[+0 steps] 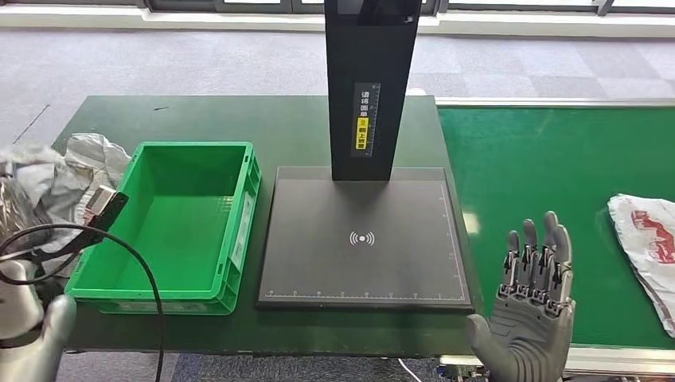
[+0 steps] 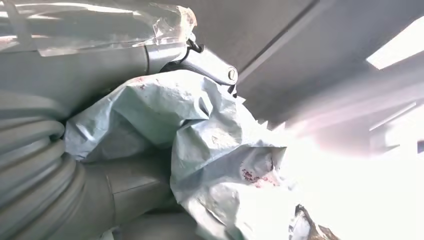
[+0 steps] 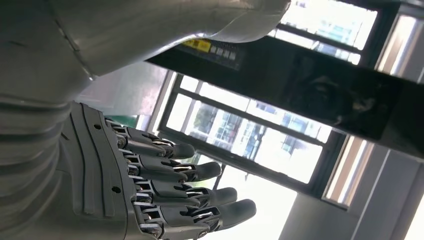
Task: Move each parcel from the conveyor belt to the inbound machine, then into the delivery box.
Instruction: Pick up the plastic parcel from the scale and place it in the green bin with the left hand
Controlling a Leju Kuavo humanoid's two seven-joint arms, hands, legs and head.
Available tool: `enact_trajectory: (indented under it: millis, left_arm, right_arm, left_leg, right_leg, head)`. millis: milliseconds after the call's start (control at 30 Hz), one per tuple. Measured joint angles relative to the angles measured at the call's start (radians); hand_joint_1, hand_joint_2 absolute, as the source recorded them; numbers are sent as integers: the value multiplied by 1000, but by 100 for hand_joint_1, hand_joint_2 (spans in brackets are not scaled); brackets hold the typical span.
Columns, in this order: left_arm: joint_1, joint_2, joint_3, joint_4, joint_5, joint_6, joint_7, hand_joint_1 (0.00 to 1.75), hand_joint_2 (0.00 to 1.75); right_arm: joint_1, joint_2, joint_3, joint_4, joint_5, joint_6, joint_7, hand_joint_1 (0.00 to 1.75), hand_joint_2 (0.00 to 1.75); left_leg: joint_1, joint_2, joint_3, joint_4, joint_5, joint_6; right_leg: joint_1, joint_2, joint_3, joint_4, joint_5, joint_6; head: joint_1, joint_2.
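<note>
Parcels, three in view: a crumpled grey plastic mailer bag (image 1: pixel 60 179) at the far left of the head view, another white bag behind it, left of the crate, and a white plastic bag with red print (image 1: pixel 649 239) lying flat on the green conveyor belt (image 1: pixel 549 175) at the right edge. Nearest the camera, the right hand (image 1: pixel 529 306) is held fingers-up over the front edge of the table, between the black scanner plate (image 1: pixel 362 239) and the belt; its fingers (image 3: pixel 170 172) are straight, slightly apart, and hold nothing, which the right wrist view confirms. The left hand (image 2: pixel 75 195) sits at the lower left; in the left wrist view the grey mailer bag (image 2: pixel 215 150) is bunched against the palm with the thumb and fingers wrapped around it, so it is held. A black cable (image 1: pixel 119 247) loops from that wrist across the near-left corner of the green plastic crate (image 1: pixel 243 223). The held bag is raised to the left of the crate, outside its wall. The crate stands on the dark green table (image 1: pixel 294 127), just beside the scanner plate on its left. Further back, a black upright column (image 1: pixel 370 87) with a yellow label rises from the rear edge of the plate. Grey floor lies beyond the table.
</note>
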Motion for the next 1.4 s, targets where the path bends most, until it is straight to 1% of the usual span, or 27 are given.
enact_trajectory:
  millis: [33, 67, 100, 133, 233, 267, 333, 500, 800, 1400]
  left_arm:
    - [31, 1, -12, 25, -1, -10, 91, 175, 175]
    - [58, -1, -18, 51, -1, -18, 138, 175, 175]
    - [78, -3, -20, 76, -2, -29, 128, 175, 175]
    - [92, -5, -20, 100, -2, -42, 71, 175, 175]
    - [114, -10, -20, 163, 9, -72, -186, 175, 175]
    - [117, -12, -20, 180, 18, -75, -235, 175, 175]
    - [118, -13, -19, 206, 35, -77, -276, 175, 175]
    - [111, -13, -18, 231, 97, -96, -319, 175, 175]
    - [86, -13, -18, 266, 140, -105, -351, 175, 175]
    - [78, -13, -20, 276, 140, -99, -355, 175, 175]
  right_arm:
    - [0, -11, 4, 2, -7, 3, -6, 0, 175]
    - [0, -20, 8, 4, -13, 6, -12, 0, 175]
    - [1, -28, 10, 6, -17, 6, -16, 0, 175]
    - [1, -35, 13, 7, -20, 4, -19, 0, 175]
    - [3, -56, 20, 13, -25, -12, -22, 0, 175]
    - [5, -62, 23, 14, -26, -19, -23, 0, 175]
    - [10, -73, 29, 17, -28, -29, -23, 0, 175]
    - [11, -99, 42, 26, -51, -64, -23, 0, 175]
    - [9, -130, 74, 44, -67, -99, -29, 0, 175]
    - [9, -137, 90, 50, -67, -100, -29, 0, 175]
  left_leg:
    - [0, 1, 0, 0, 0, 0]
    - [0, 1, 0, 1, 0, 0]
    - [0, 1, 0, 1, -1, -1]
    - [0, 0, -1, 1, -1, -1]
    - [0, -4, -1, 1, -1, 0]
    - [0, -4, -1, 1, -1, 0]
    - [0, -5, -2, 1, -1, 0]
    - [0, -6, 0, 1, -1, 0]
    - [0, -7, 2, 1, -1, -1]
    - [0, -7, 3, 1, 0, 0]
  right_leg:
    - [0, 0, 0, 0, 0, 0]
    - [1, 1, 0, 0, 0, 0]
    - [1, 1, 0, 0, 0, 0]
    - [1, 0, 0, 0, -1, 0]
    - [0, -4, 1, 0, -1, 1]
    - [0, -4, 1, 0, -1, 1]
    - [0, -4, 1, 0, -1, 1]
    - [0, -5, 2, 0, -1, 1]
    - [1, -7, 5, 0, -2, 0]
    - [1, -7, 6, 0, -2, 0]
  head:
    - [0, 0]
    - [0, 0]
    - [0, 0]
    - [0, 0]
    - [0, 0]
    - [0, 0]
    - [0, 0]
    - [0, 0]
    - [0, 0]
    - [0, 0]
